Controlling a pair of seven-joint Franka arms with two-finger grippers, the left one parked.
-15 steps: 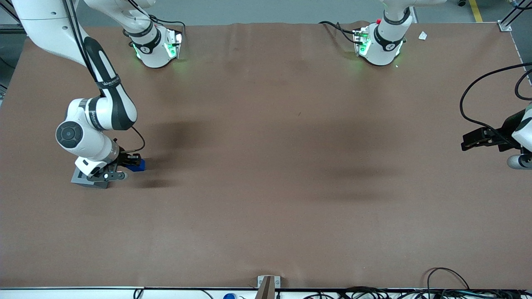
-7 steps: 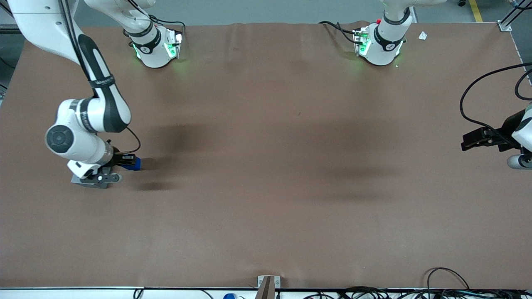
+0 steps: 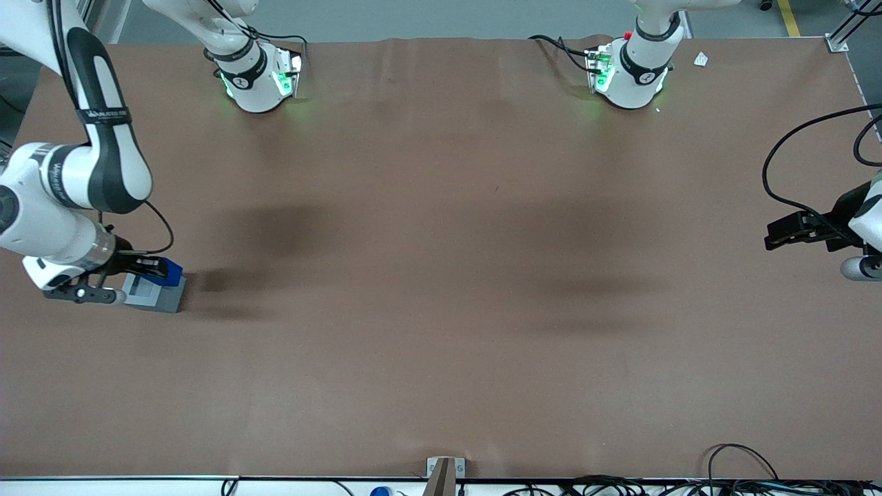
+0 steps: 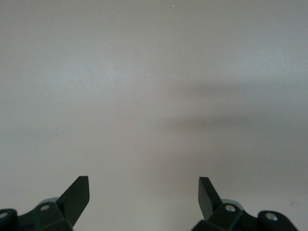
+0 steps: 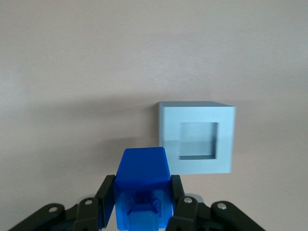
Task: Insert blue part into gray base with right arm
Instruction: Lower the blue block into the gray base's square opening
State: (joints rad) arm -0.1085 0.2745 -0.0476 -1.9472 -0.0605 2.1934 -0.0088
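Blue part [image 5: 143, 188] clamped in right arm's gripper [image 5: 140, 198] jaws, held above table, beside gray base [image 5: 197, 137], hole facing up

Front view overlooks whole table [image 3: 441, 275]; wrist views face straight down close

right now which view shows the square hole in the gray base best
The right wrist view: it looks straight down into the gray base, its square hole fully visible, with the tool shut on the blue part. The front view shows the base small, partly covered by tool and part. The left wrist view shows none of it.
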